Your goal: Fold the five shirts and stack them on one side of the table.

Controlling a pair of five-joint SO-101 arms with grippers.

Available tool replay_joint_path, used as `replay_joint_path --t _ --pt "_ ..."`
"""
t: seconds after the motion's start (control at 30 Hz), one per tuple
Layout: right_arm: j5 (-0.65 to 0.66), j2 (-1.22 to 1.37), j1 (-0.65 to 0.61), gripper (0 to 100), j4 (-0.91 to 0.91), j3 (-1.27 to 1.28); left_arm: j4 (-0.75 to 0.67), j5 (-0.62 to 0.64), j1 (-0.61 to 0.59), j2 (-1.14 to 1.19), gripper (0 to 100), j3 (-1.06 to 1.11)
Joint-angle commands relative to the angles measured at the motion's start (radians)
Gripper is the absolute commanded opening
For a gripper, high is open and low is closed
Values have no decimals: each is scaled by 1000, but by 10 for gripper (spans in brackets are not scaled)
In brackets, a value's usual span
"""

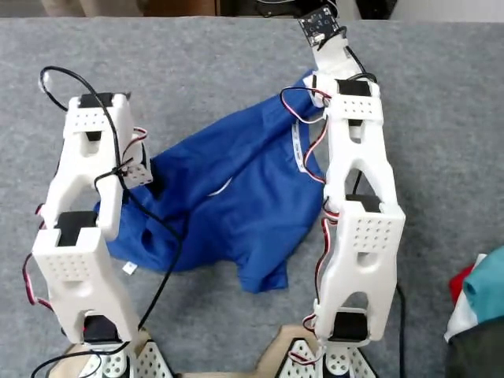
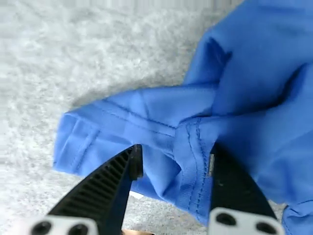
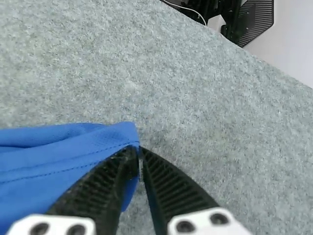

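Note:
A blue shirt [image 1: 236, 205] lies crumpled in the middle of the grey felt table [image 1: 441, 118]. My left gripper [image 1: 151, 179] sits at the shirt's left edge. In the left wrist view it [image 2: 173, 164] is open, its fingers straddling a bunched seam of the blue shirt [image 2: 254, 88]. My right gripper [image 1: 311, 83] is at the shirt's far corner. In the right wrist view it [image 3: 139, 155] is shut on the hemmed edge of the blue shirt [image 3: 58, 147], pinching the corner just above the felt.
A pile of other shirts [image 1: 476, 303], teal, red, white and dark, lies at the table's right edge. Bare felt lies beyond the shirt's far corner [image 3: 205, 88]. Black stands and cables [image 3: 239, 19] are past the table's far edge.

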Motion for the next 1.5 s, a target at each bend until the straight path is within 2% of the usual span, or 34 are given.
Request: replay_joint_path --t 0.0,0.1,0.23,0.43,0.73,1.0,1.47 --pt "9 -5 -10 5 -18 -28 -8 18 12 28 231 -6" --pt "9 -5 -10 5 -18 -28 -9 78 46 82 231 -17" --pt "9 -5 -8 5 -18 -28 -9 98 110 130 219 -44" --pt "9 -5 -8 5 -18 -28 -5 95 155 153 12 -106" --pt "9 -5 -8 5 -18 -28 3 94 147 157 28 -114" --pt "11 -5 -10 5 -18 -28 91 66 144 153 185 -167" --pt "11 -5 -10 5 -18 -28 150 54 149 162 189 -270"
